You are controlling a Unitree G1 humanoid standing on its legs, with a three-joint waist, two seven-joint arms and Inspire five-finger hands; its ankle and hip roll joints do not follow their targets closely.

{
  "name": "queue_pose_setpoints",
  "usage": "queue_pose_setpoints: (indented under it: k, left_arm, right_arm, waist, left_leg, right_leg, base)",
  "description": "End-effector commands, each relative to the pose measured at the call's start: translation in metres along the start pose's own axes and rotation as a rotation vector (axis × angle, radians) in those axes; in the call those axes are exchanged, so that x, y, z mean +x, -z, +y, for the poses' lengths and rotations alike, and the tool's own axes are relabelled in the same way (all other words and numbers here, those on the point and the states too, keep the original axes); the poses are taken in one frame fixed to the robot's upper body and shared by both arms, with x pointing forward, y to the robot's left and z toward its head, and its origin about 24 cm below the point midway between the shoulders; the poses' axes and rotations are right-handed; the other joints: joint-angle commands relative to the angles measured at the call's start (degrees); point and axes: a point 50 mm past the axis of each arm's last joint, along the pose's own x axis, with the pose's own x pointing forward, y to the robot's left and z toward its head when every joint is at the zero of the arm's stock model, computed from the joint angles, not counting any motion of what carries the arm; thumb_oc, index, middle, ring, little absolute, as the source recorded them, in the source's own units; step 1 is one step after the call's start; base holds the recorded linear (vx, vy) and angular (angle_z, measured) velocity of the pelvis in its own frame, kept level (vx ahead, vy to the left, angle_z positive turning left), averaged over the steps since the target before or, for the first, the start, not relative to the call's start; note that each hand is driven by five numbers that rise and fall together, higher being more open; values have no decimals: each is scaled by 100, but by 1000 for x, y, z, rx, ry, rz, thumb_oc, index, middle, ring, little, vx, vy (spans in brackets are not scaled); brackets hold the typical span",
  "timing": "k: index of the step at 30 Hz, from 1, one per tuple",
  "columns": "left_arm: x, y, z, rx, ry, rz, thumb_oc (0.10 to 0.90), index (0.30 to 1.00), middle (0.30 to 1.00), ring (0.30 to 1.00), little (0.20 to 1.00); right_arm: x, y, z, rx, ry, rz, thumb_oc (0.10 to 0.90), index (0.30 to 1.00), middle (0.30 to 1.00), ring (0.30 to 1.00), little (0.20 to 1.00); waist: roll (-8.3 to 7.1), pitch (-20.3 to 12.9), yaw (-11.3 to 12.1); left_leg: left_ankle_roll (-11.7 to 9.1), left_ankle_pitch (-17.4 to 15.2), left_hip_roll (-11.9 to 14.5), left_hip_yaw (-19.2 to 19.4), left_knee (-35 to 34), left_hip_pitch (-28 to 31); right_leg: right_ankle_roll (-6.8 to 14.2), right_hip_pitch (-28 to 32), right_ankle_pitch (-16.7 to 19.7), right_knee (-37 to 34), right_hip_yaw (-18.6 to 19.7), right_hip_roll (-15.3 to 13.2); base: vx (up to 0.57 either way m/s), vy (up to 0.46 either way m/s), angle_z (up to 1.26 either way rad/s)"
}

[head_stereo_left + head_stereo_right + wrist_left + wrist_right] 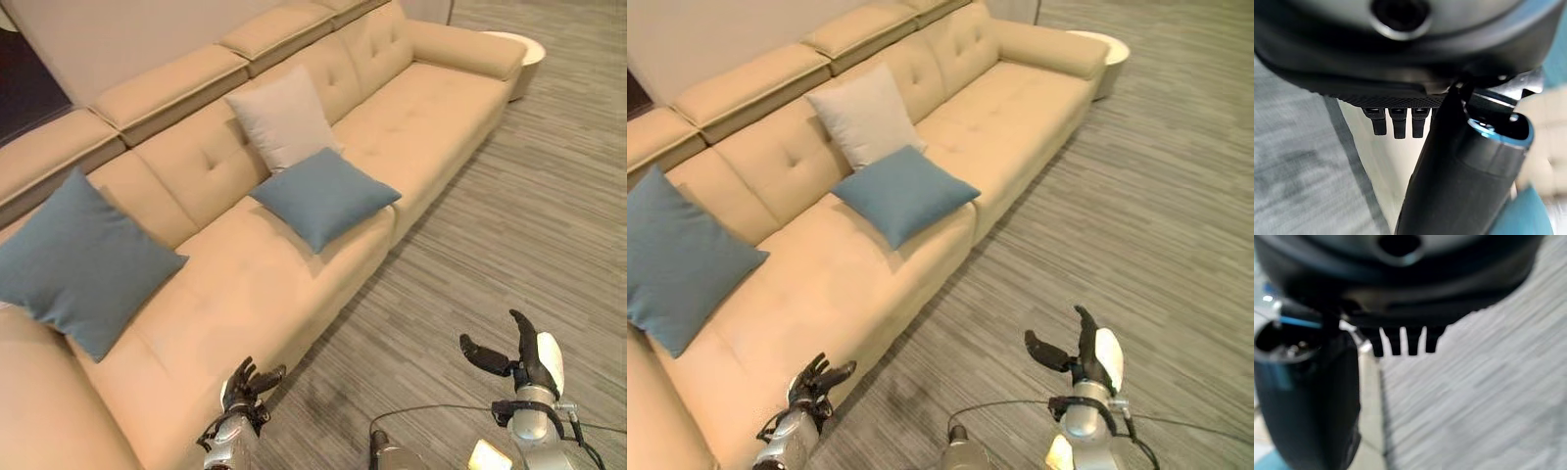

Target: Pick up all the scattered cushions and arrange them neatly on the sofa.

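Observation:
A long beige sofa (245,284) runs from near left to far right. On it are three cushions: a blue cushion (78,259) leaning on the backrest at the left, a light grey cushion (279,117) upright against the backrest, and a second blue cushion (323,196) lying flat on the seat in front of the grey one. My left hand (245,387) hangs open by the sofa's front edge, holding nothing. My right hand (524,357) is open above the floor, empty, with its fingers (1400,342) straight.
Grey striped carpet (490,225) spreads in front of the sofa. A round white side table (524,54) stands beyond the sofa's far armrest. A pale wall rises behind the backrest.

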Motion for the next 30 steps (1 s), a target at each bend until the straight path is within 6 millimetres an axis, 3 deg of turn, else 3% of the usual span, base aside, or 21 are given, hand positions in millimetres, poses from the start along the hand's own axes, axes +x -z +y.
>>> queue_pose_setpoints:
  k: [1,3,5,6,7,9,10,11,12,15,17,18,20,22,23,24,27,29,30]
  left_arm:
    - [4,-37,-19,34,67,-163,800,900,900,900,900]
    - [2,-36,-22,64,85,-169,800,900,900,900,900]
    - [-2,-36,-21,115,95,-195,800,900,900,900,900]
    - [-2,-39,-22,115,90,-216,800,900,900,900,900]
    - [-3,-41,-26,110,107,-230,800,900,900,900,900]
    - [-1,-39,-27,143,108,-210,800,900,900,900,900]
    - [-1,-39,-27,143,108,-212,800,900,900,900,900]
    - [0,-38,-25,122,101,-206,800,900,900,900,900]
    - [3,-35,-22,87,64,-174,800,900,900,900,900]
    - [3,-32,-18,71,46,-155,800,900,900,900,900]
    - [4,-28,-13,67,29,-138,800,900,900,900,900]
    - [4,-27,-11,64,20,-132,800,900,900,900,900]
    - [5,-25,-5,52,-7,-112,800,900,900,900,900]
    - [6,-25,1,69,-26,-108,800,900,900,900,900]
    - [7,-25,3,81,-35,-105,800,900,900,900,900]
    - [8,-26,3,107,-36,-105,800,900,900,900,900]
    - [9,-26,2,132,-30,-105,800,900,900,900,900]
    - [9,-25,-1,147,-21,-106,800,900,900,900,900]
    - [9,-24,-5,163,-14,-103,800,900,900,900,900]
  right_arm:
    - [8,-45,-25,64,141,-220,800,900,900,900,900]
    - [9,-48,-28,84,160,-233,800,900,900,900,900]
    - [6,-60,-20,77,122,-283,800,900,900,900,900]
    - [5,-70,-16,90,99,-322,800,900,900,900,900]
    - [5,-71,-12,94,83,-325,800,900,900,900,900]
    - [10,-78,-4,88,65,-340,800,900,900,900,900]
    - [10,-79,-4,89,65,-341,800,900,900,900,900]
    - [8,-83,0,94,50,-356,800,900,900,900,900]
    - [3,-91,10,102,5,-385,800,900,900,900,900]
    - [1,-89,16,106,-14,-380,800,900,900,900,900]
    - [-1,-92,22,101,-41,-385,800,900,900,900,900]
    - [-1,-93,23,92,-53,-389,800,900,900,900,900]
    - [0,-100,25,85,-62,-413,800,900,900,900,900]
    - [-1,-106,27,76,-68,-435,800,900,900,900,900]
    - [-1,-108,26,78,-71,-444,800,900,900,900,900]
    - [-2,-110,25,82,-67,-452,800,900,900,900,900]
    - [-2,-108,22,87,-58,-447,800,900,900,900,900]
    - [-4,-105,21,89,-57,-437,800,900,900,900,900]
    - [-5,-103,20,80,-55,-433,800,900,900,900,900]
  waist:
    - [-306,267,62]
    - [-358,333,95]
    - [-389,428,342]
    - [-362,420,455]
    - [-338,390,503]
    - [-198,378,785]
    - [-221,383,792]
    - [-172,336,833]
    - [-224,221,907]
    - [-255,118,899]
    - [-313,19,952]
    - [-322,7,965]
    - [-329,30,964]
    - [-238,77,900]
    - [-195,117,839]
    - [-126,165,732]
    - [-72,217,587]
    - [-54,217,437]
    - [-38,223,278]
  left_leg:
    - [200,654,275,-902,2022,-814]
    - [233,631,209,-1089,2296,-1097]
    - [408,20,-807,-1716,2122,-1474]
    - [469,-281,-1212,-1816,1583,-1675]
    - [521,-355,-1340,-1835,1183,-1690]
    - [435,408,-1538,-1614,3,-2226]
    - [435,405,-1557,-1595,-16,-2205]
    - [444,450,-1586,-1668,-542,-1968]
    - [527,478,-1816,-2004,-488,-1841]
    - [615,399,-1858,-1997,-522,-1664]
    - [735,220,-1948,-2013,-496,-1497]
    - [785,147,-1961,-2020,-487,-1412]
    - [894,-41,-1962,-2021,-409,-1236]
    - [949,-204,-1885,-2050,-457,-912]
    - [933,-272,-1852,-2065,-506,-770]
    - [887,-358,-1790,-2112,-534,-631]
    - [801,-478,-1727,-2197,-534,-488]
    - [749,-581,-1714,-2350,-589,-334]
    - [680,-679,-1697,-2552,-668,-171]
  right_leg:
    - [183,1444,36,-1605,596,-15]
    - [159,1481,52,-1642,606,-19]
    - [192,1459,39,-1586,1013,33]
    - [230,1535,-2,-1653,1152,118]
    - [258,1547,-6,-1681,1230,141]
    - [275,1927,-233,-1806,1221,343]
    - [279,1933,-254,-1801,1234,319]
    - [298,1964,-305,-1769,1292,396]
    - [344,2185,-400,-1714,1330,395]
    - [366,2199,-483,-1526,1292,316]
    - [515,2174,-417,-1119,1234,170]
    - [606,2068,-318,-799,1221,107]
    - [895,1805,213,83,1124,-79]
    - [1007,1338,464,677,876,-296]
    - [966,1137,365,723,729,-422]
    - [841,909,149,395,608,-521]
    - [757,768,43,-43,595,-577]
    - [791,553,187,-567,1030,-513]
    - [888,278,443,-1020,1641,-469]
  base:
    - [14,-369,-98]
    - [-13,-157,-83]
    - [146,-78,-45]
    - [257,-48,-100]
    - [306,-53,-126]
    - [303,-27,-91]
    - [278,-18,-27]
    - [450,32,-38]
    - [441,32,-50]
    - [286,51,-18]
    - [279,76,10]
    - [214,60,7]
    - [206,48,-2]
    - [214,35,7]
    - [318,-20,21]
    - [249,-38,18]
    - [248,-107,41]
    - [287,-155,68]
    - [309,-166,87]
